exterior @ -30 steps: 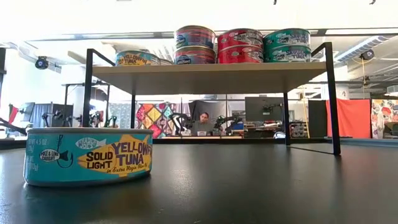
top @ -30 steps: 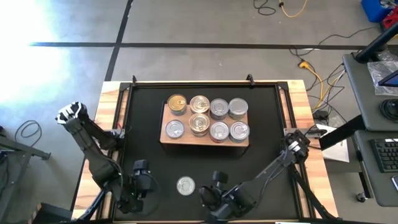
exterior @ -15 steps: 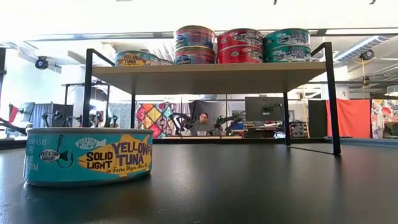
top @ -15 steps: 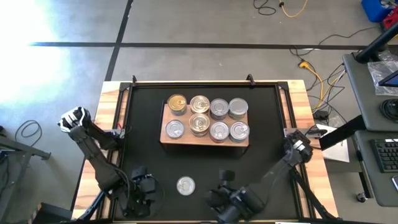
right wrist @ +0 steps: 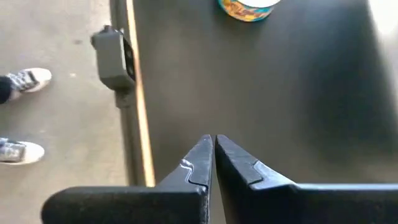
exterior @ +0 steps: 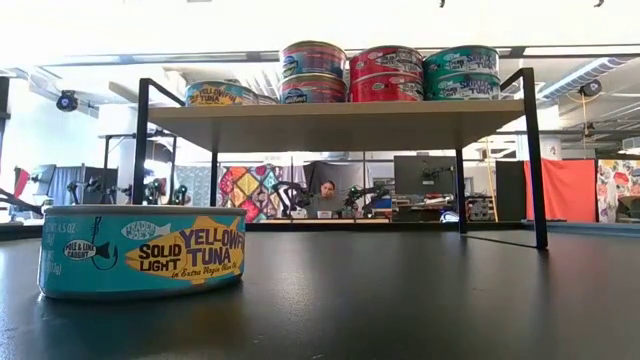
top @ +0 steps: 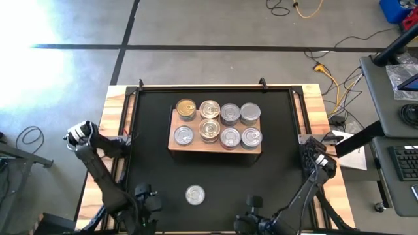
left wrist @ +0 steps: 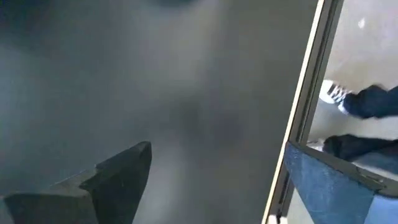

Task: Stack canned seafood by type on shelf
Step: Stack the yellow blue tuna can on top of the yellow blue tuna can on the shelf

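1. We see a big black mat (top: pixel 157 163) covering a table with a pale wooden rim (top: pixel 111 130), which stands on a grey concrete floor (top: pixel 196 26) crossed by dark tape lines.
2. In the low view the room beyond holds workbenches, a colourful patterned panel (exterior: pixel 245 185) and a person (exterior: pixel 327 190) seated far back (too small to tell more).
3. A flat rectangular light-wood shelf (top: pixel 174 147) on thin black metal legs (exterior: pixel 140 150) stands toward the far edge of the mat, about midway between its side edges.
4. Short round tins of canned seafood (top: pixel 219 124) sit on the shelf in two rows of four lids, one lid gold and the rest silver; the low view shows teal, blue-and-red and red labels, some tins stacked two high.
5. One lone teal tuna tin with a silver lid (top: pixel 194 194) rests on the mat near its near edge, well apart from the shelf; its yellow fish label faces the low camera (exterior: pixel 140 250).
6. The left gripper (top: pixel 145 207) is at the mat's near edge, on the left side of the lone tin and not touching it; its dark fingers (left wrist: pixel 118 177) stand wide apart with nothing between them.
7. The right gripper (right wrist: pixel 211 163) is at the near edge on the tin's right side, farther off, fingers pressed together on nothing.
8. Past the mat's edge both wrist views show a person's shoes on the floor (right wrist: pixel 22 81).
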